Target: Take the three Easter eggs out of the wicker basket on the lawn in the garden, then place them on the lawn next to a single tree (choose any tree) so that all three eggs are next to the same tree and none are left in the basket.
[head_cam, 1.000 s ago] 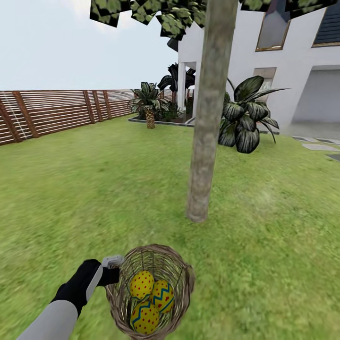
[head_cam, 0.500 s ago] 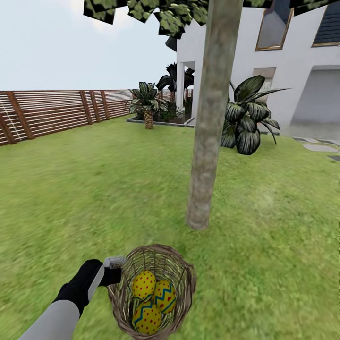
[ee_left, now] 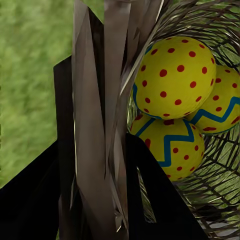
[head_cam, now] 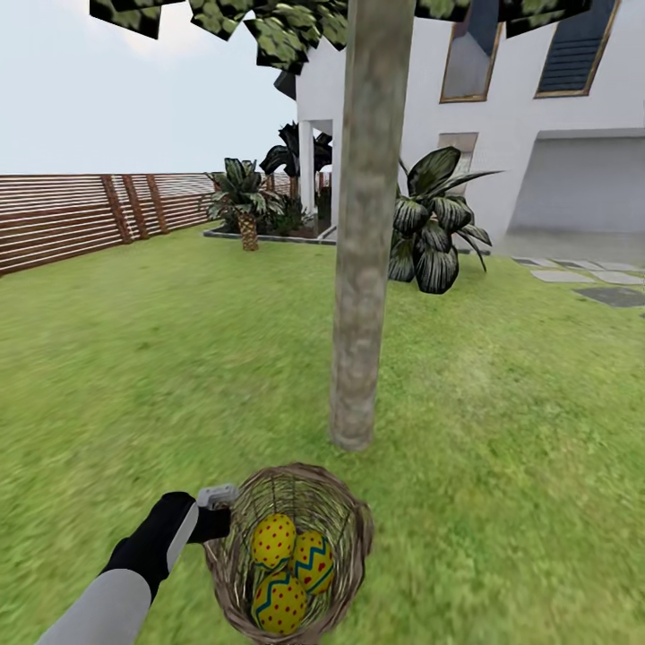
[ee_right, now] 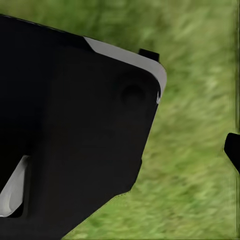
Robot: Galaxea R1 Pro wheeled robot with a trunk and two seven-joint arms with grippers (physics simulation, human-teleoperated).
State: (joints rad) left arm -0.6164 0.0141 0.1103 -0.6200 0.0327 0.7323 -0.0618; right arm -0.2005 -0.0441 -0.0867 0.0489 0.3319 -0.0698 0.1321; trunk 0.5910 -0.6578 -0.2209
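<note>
The wicker basket point(head_cam: 349, 528) hangs off the ground at the bottom of the head view, with my left gripper point(head_cam: 218, 509) shut on its rim. In the left wrist view the dark fingers point(ee_left: 150, 190) clamp the woven rim point(ee_left: 102, 100). Inside lie the three Easter eggs point(head_cam: 271, 540), point(head_cam: 311, 562), point(head_cam: 279, 602), yellow with red dots and zigzag bands; up close they read as a dotted egg point(ee_left: 172, 75) above two banded ones point(ee_left: 170, 145), point(ee_left: 225, 107). The tree point(head_cam: 363, 269) rises from the lawn point(head_cam: 502, 430) just beyond the basket. A dark tip of the right gripper point(ee_right: 232, 150) shows over grass.
A white house point(head_cam: 555, 107) with a garage stands at the back right, with a large-leaved plant point(head_cam: 434, 228) before it. A short palm point(head_cam: 244, 193) grows in a bed at the back. A wooden slat fence point(head_cam: 72, 215) runs along the left. Paving slabs point(head_cam: 582, 278) lie at the right.
The whole picture has shifted: the camera has turned and come closer, so the tree trunk now stands further left and nearer. The basket and left arm keep their place in view.
</note>
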